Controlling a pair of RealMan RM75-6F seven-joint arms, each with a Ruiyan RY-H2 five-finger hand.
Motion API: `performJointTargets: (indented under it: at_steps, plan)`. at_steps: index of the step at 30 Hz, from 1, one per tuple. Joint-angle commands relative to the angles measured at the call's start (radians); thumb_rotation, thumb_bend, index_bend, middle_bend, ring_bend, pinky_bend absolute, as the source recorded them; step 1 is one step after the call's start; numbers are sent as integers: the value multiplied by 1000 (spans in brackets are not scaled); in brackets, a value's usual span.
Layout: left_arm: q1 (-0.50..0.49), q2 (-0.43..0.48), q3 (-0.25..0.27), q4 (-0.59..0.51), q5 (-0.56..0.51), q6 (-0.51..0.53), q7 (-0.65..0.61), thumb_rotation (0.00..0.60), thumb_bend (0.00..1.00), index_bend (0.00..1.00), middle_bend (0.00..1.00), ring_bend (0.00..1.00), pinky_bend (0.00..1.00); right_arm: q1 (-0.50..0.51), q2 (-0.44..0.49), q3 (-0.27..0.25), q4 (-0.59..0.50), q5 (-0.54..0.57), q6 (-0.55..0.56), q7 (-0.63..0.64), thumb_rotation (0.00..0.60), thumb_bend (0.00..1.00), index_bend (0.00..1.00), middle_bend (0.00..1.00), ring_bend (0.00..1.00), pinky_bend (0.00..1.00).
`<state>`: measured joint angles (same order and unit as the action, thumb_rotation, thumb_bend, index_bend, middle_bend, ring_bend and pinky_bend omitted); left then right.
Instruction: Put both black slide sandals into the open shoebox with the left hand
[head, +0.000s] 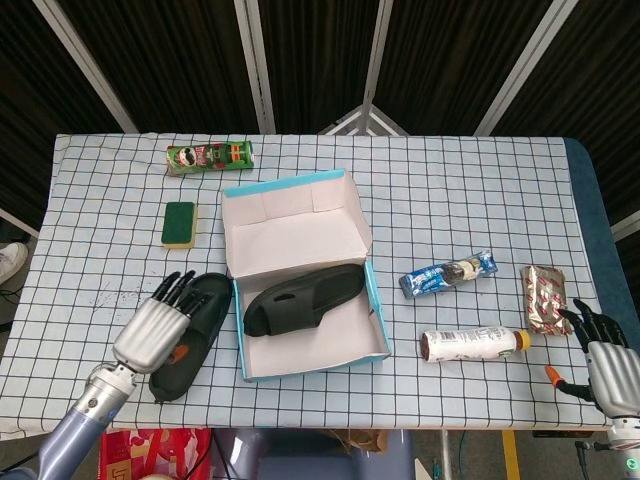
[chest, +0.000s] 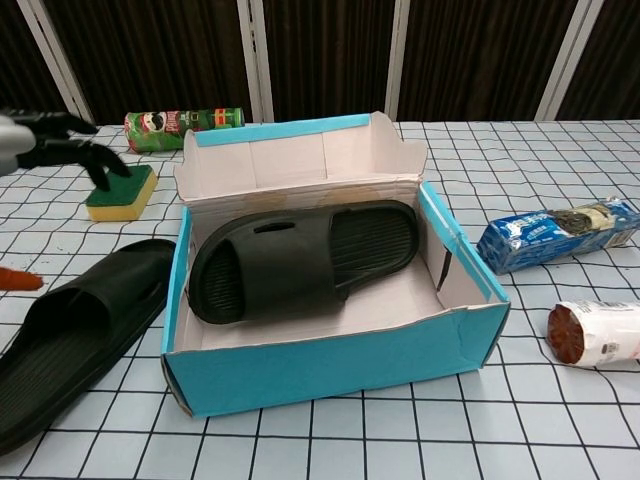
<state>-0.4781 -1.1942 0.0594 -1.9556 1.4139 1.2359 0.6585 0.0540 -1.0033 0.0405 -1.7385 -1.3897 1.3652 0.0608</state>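
The left hand (head: 155, 328), fingers spread and empty, hovers over the second black slide sandal (head: 190, 330) lying left of the shoebox (head: 372, 290). The first sandal (head: 303, 297) lies inside, diagonally; the second may snag the near-left wall. The right hand (head: 603, 355) idles far right, fingers loosely apart.

Left robot hand (head: 152, 332) raised, fingers spread — holding nothing; right robot hand (head: 604, 352) also raised, fingers loosely apart.
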Motion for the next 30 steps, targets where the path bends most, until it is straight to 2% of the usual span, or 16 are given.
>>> performJointTargets:
  at_steps: [1,5,9,17,26,30]
  plan:
    - [32,-30,20,103,-50,-36,-95,600,165,166,240,16,105,2,0,0,0,2,-4,-3,600,272,173,63,108,68]
    - [39,-66,7,176,-59,-40,-128,600,164,164,234,16,105,2,-1,2,0,6,-4,-5,600,272,173,63,108,69]
    - [37,-107,-15,240,-66,-46,-157,600,165,149,184,15,105,5,-2,1,0,11,-13,-12,600,272,173,62,108,68]
    - [-11,-167,-54,325,-97,-135,-197,600,164,136,159,13,104,10,-3,2,-5,23,-24,-26,600,272,172,62,108,69]
    - [-94,-145,-99,321,-186,-259,-128,600,164,117,152,5,96,18,-4,2,-6,34,-41,-41,600,272,173,63,111,68]
    - [-142,-100,-122,269,-287,-334,-81,600,165,117,163,4,86,20,-5,2,-8,38,-45,-46,600,273,173,63,113,68]
